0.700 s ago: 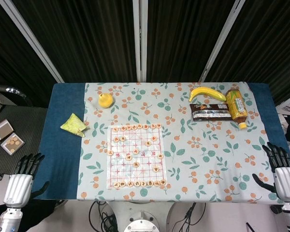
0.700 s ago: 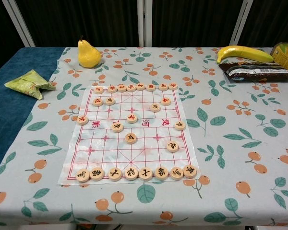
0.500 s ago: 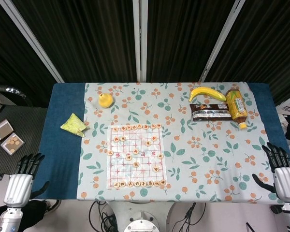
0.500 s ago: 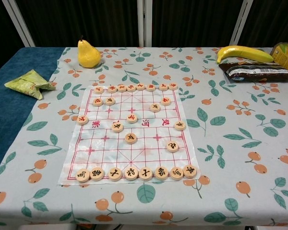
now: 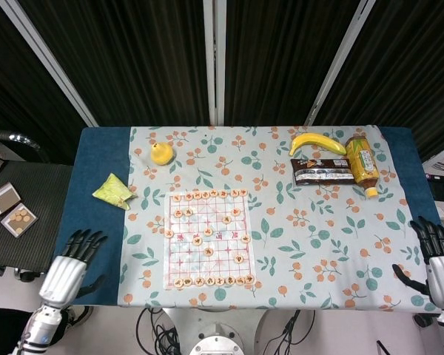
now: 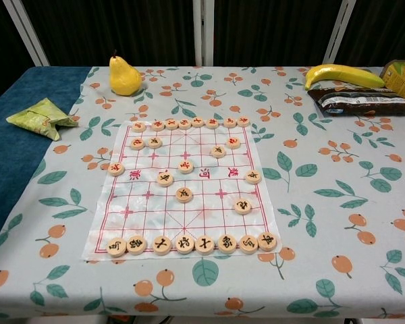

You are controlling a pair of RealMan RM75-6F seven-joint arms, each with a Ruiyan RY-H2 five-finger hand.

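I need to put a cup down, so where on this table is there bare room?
Bare cloth lies right of the chess mat, below the snack packet. Another patch lies between pear and banana. The back right corner is crowded.

Wide bare cloth found right of chess board (image 5: 208,238), between its edge and right hand (image 5: 438,259): nothing in the way there. Left approach narrower: left hand (image 5: 66,272) near tbl corner, green packet (image 5: 114,191) just beyond, pear (image 5: 161,154) further back. Board itself crowded w/ pieces (image 6: 183,194), esp. near and far rows; mid squares looser. Far right corner blocked: banana (image 5: 317,142), dark snack pack (image 5: 323,171), bottle (image 5: 362,164) packed close together.
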